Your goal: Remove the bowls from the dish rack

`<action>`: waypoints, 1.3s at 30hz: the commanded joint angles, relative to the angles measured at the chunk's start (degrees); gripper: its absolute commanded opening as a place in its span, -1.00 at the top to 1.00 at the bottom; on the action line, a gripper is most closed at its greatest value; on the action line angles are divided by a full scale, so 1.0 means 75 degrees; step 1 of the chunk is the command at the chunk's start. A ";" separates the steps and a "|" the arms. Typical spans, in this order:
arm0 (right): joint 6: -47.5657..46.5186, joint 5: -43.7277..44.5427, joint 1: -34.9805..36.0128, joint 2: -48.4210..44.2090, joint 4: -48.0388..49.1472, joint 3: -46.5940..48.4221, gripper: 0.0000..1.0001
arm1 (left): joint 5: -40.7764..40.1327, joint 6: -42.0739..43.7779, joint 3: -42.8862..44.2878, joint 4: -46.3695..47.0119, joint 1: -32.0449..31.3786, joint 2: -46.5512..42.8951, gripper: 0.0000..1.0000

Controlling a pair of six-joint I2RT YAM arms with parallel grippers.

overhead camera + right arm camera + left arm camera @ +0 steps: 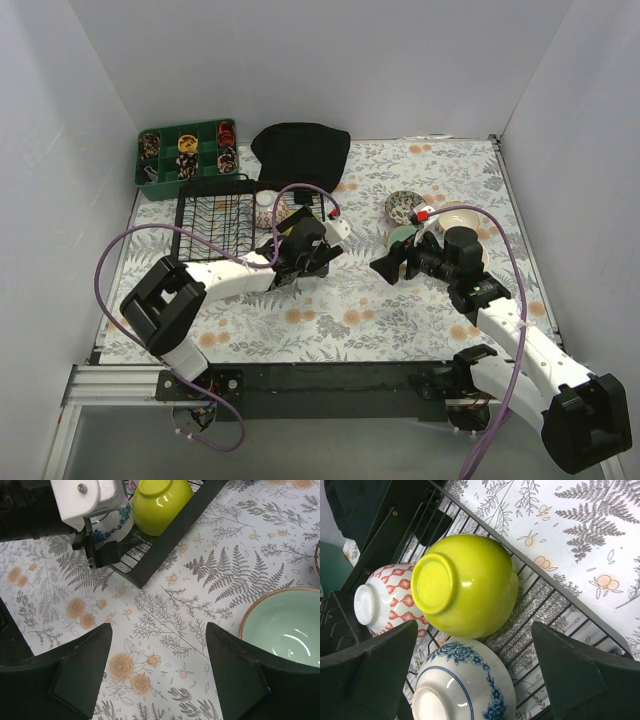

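The black wire dish rack (215, 215) stands at the back left. My left gripper (298, 262) hangs over its right end, wide open. In the left wrist view its fingers (370, 672) straddle a white bowl with blue flowers (470, 680), not touching it. Beyond that bowl lie a lime-green bowl (470, 585) and a red-patterned bowl (387, 602), all bottom-up on the rack wires (555, 605). My right gripper (385, 268) is open and empty over the flowered cloth (159, 627). A pale mint bowl (285, 630) sits upright just to its right.
A brown-patterned bowl (403, 207), the mint bowl (403, 238) and a cream bowl (462, 220) stand on the table at the right. A green compartment tray (185, 155) and a black cloth (300, 150) lie at the back. White walls close in three sides.
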 commanded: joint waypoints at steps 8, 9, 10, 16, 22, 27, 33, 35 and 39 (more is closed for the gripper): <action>-0.0083 -0.0157 0.0023 0.0023 0.0363 -0.0081 -0.67 | -0.0311 0.0667 -0.0642 0.1038 -0.0167 -0.0051 -0.97; -0.0083 -0.0168 0.0023 0.0011 0.0363 -0.0081 -0.68 | -0.0335 0.0690 -0.0619 0.1038 -0.0155 0.0031 -0.97; -0.0083 -0.0157 0.0035 -0.0001 0.0363 -0.0081 -0.67 | -0.0347 0.0714 -0.0595 0.1062 -0.0155 0.0183 -0.96; -0.0083 -0.0168 0.0035 -0.0024 0.0363 -0.0081 -0.67 | 0.0063 0.0351 -0.0058 0.0186 0.0079 0.0676 -0.96; -0.0072 -0.0145 0.0035 -0.0001 0.0363 -0.0070 -0.67 | 0.0601 0.0046 0.0529 -0.0986 0.0197 0.0922 -0.96; -0.0072 -0.0145 0.0035 0.0034 0.0363 -0.0058 -0.67 | 0.0532 0.0093 0.0706 -0.1258 0.0279 0.1285 -0.96; -0.0060 -0.0133 0.0035 0.0046 0.0363 -0.0104 -0.67 | -0.0088 0.0104 0.0788 -0.0792 0.0326 0.1614 -0.96; -0.0072 -0.0133 0.0035 0.0058 0.0363 -0.0093 -0.68 | -0.0287 0.0128 0.0788 -0.0626 0.0326 0.1707 -0.96; -0.0072 -0.0122 0.0035 0.0081 0.0363 -0.0116 -0.67 | -0.0534 0.0058 0.0811 -0.0251 0.0326 0.1836 -0.96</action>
